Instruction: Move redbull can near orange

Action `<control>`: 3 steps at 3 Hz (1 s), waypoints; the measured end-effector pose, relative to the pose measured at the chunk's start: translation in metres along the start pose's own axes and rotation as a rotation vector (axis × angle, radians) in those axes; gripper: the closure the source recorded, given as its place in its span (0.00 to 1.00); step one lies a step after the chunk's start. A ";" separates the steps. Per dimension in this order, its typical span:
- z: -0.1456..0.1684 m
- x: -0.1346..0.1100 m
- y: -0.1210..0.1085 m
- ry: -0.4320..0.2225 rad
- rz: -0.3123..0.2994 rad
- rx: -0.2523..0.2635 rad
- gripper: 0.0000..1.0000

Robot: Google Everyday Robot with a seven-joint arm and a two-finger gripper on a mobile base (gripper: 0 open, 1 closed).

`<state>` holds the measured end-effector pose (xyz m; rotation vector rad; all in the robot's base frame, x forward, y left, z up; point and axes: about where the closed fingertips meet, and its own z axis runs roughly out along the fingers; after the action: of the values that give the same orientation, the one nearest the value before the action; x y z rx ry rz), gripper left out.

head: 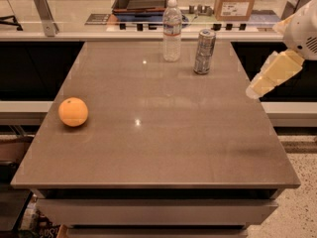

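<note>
From where I stand, the redbull can is upright near the far edge of the table. A clear water bottle stands just beside it on the left, and the orange is well apart from it, near the table's left edge. The gripper hangs off the right side of the table, touching nothing — whether it is spread or pressed together I cannot tell. The step in hand looks like the reach for the can. To do it well, I'd come in from the right, away from the bottle, and take the can around its middle — it's slim and tall, likely to tip if nudged up high. Then carry it level and set it down beside the orange without bumping the fruit, which would roll.
</note>
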<state>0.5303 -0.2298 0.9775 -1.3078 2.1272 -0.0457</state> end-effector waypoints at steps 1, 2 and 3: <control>0.031 -0.007 -0.010 -0.103 0.066 0.007 0.00; 0.058 -0.017 -0.020 -0.225 0.123 0.035 0.00; 0.077 -0.026 -0.035 -0.341 0.173 0.080 0.00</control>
<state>0.6067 -0.2047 0.9404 -1.0015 1.9151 0.1526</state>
